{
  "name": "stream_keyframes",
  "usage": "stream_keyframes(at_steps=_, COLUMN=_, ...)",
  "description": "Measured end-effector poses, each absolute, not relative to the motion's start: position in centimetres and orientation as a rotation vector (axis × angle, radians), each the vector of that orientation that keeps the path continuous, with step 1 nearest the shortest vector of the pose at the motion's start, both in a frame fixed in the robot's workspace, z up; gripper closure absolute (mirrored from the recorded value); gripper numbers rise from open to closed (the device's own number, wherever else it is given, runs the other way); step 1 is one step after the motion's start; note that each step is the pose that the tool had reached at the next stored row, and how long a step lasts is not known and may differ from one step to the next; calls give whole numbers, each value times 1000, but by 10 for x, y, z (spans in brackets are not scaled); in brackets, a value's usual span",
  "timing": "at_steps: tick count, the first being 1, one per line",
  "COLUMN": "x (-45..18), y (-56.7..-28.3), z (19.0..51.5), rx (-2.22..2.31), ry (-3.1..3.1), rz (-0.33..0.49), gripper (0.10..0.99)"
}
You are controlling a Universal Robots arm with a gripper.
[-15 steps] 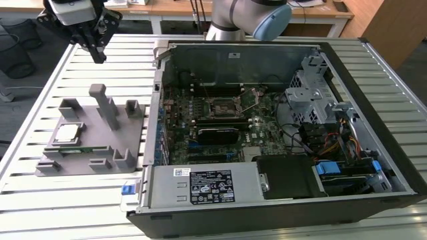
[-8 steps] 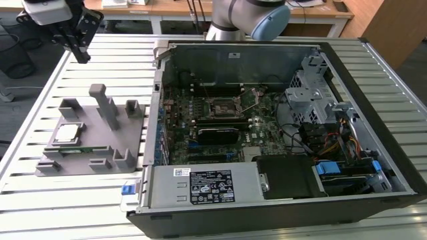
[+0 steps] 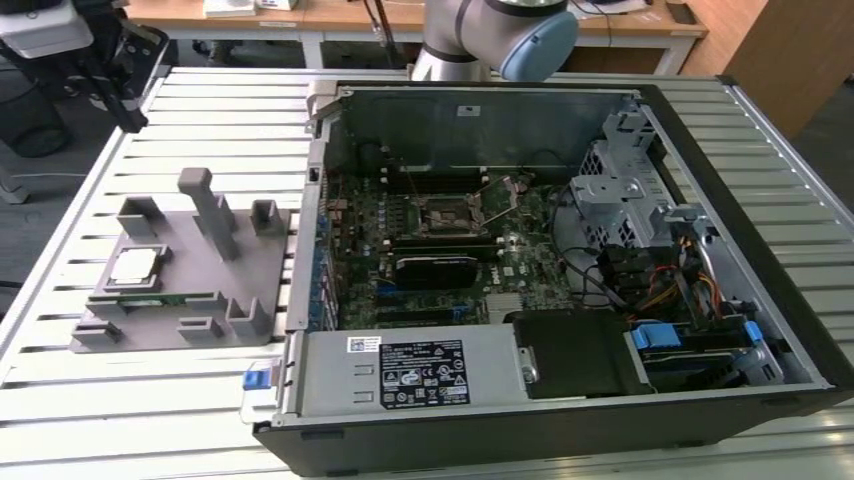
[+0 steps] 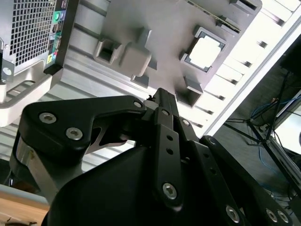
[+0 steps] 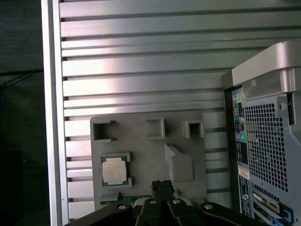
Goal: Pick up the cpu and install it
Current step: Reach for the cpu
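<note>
The cpu (image 3: pixel 136 264) is a small square chip with a silvery top, lying flat in a recess of the grey holder (image 3: pixel 247 300) on the exterior view's left. Both wrist views look down on the cpu (image 4: pixel 205 51) (image 5: pixel 115 170) from well above. My gripper (image 5: pixel 162 185) (image 4: pixel 161 95) hangs over the holder (image 5: pixel 150 160) with its black fingers closed together and nothing between them. The open computer case (image 3: pixel 694 120) lies beside the holder, and its motherboard socket (image 3: pixel 447 212) shows with its lever raised.
A green memory stick (image 3: pixel 154 298) lies in the holder in front of the cpu. Grey posts (image 3: pixel 200 200) stand up from the holder. The slatted metal table (image 3: pixel 227 110) carries everything. The case's rear panel (image 5: pixel 263 155) stands close beside the holder. Desks line the far side.
</note>
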State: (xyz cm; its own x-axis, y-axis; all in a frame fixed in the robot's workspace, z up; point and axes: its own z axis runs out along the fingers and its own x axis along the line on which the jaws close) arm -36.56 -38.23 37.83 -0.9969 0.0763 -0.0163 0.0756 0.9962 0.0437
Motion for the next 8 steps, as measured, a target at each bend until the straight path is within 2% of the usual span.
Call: stream_keyframes(at_steps=8, x=-390, y=-383, z=376, rx=119, ry=3125, rz=67, gripper=980)
